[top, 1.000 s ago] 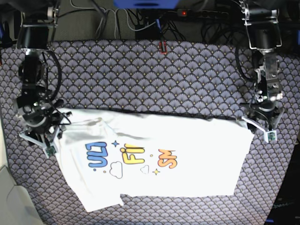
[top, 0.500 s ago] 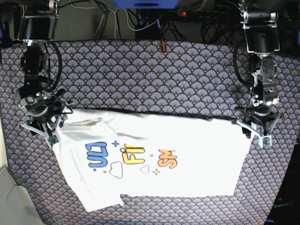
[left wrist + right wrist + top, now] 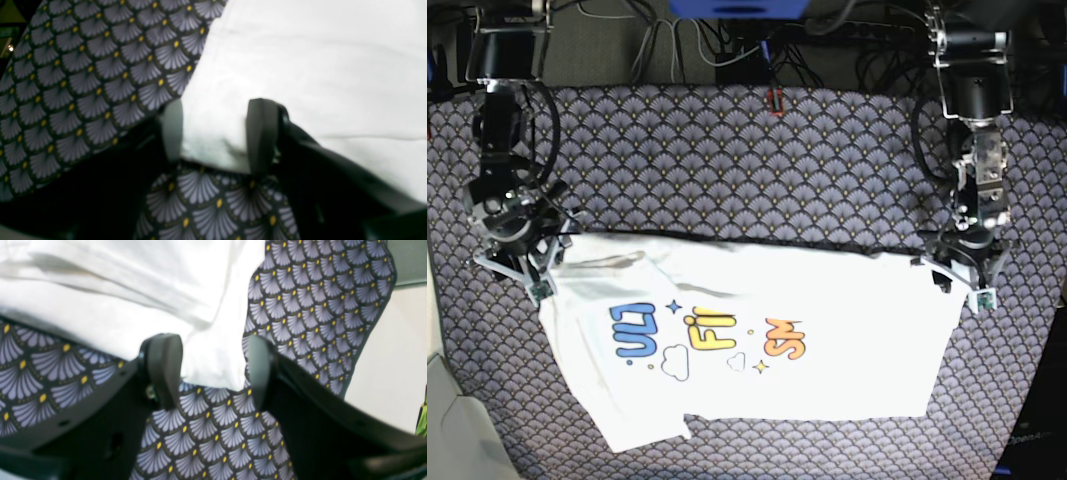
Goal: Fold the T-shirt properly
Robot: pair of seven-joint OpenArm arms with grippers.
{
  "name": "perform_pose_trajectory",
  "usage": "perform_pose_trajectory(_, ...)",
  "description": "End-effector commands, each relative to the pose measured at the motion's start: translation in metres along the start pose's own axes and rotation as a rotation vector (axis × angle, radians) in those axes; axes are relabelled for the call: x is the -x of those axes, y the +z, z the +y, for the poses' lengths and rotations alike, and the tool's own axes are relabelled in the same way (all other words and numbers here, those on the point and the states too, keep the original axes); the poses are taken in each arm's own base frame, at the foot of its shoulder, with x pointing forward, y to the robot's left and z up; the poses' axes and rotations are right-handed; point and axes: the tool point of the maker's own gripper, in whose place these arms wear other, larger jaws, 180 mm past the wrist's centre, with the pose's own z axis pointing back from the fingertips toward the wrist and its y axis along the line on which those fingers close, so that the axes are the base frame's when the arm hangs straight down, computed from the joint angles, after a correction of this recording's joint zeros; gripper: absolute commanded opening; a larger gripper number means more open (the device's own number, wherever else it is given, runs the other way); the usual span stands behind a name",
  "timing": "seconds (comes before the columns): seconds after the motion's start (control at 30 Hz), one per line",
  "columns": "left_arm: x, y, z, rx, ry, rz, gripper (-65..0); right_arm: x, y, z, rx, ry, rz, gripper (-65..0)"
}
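Note:
The white T-shirt (image 3: 827, 310) lies flat on the patterned cloth, print up, with blue, yellow and orange letters. My left gripper (image 3: 957, 280) is at the shirt's far right corner. In the left wrist view its fingers (image 3: 262, 133) stand apart with the shirt's corner (image 3: 213, 133) between them, not pinched. My right gripper (image 3: 519, 272) is at the shirt's far left corner. In the right wrist view that gripper (image 3: 213, 368) is open, with a white corner of the T-shirt (image 3: 213, 366) between its spread fingers.
The table is covered with a dark fan-patterned cloth (image 3: 757, 160). Cables (image 3: 727, 40) and a small red object (image 3: 774, 100) lie along the far edge. A pale floor strip (image 3: 437, 400) borders the table's left side.
The right gripper has shifted slightly toward the far side of the table, the left one inward along the shirt's edge. Their jaws have not changed and the T-shirt has stayed put.

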Motion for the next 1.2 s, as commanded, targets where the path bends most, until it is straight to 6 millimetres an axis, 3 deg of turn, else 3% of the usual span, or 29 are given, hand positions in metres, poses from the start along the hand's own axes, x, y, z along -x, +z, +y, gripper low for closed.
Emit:
perform_pose_trajectory(0.0, -0.034, 0.002, 0.007, -0.015, -0.003, -0.093, -34.7, -0.015, 0.004, -0.012, 0.03, -0.004, -0.047, -31.7)
perform_pose_trajectory(0.8, -0.026, 0.003, 0.011, -0.029, -0.007, -0.077, -34.8, -0.013, 0.003, -0.01, 0.023, -0.003, -0.044, -31.7)
perform_pose_trajectory(0.97, -0.021, 0.006, 0.031, -0.072, 0.035, -0.071, -34.8, -0.013, 0.003, -0.01, 0.023, -0.003, -0.044, -31.7)
perform_pose_trajectory(1.17, 0.007, -0.001, 0.034, -0.08, 0.052, 0.003, -34.8, -0.012, 0.003, -0.01, 0.023, -0.003, -0.04, -31.7)
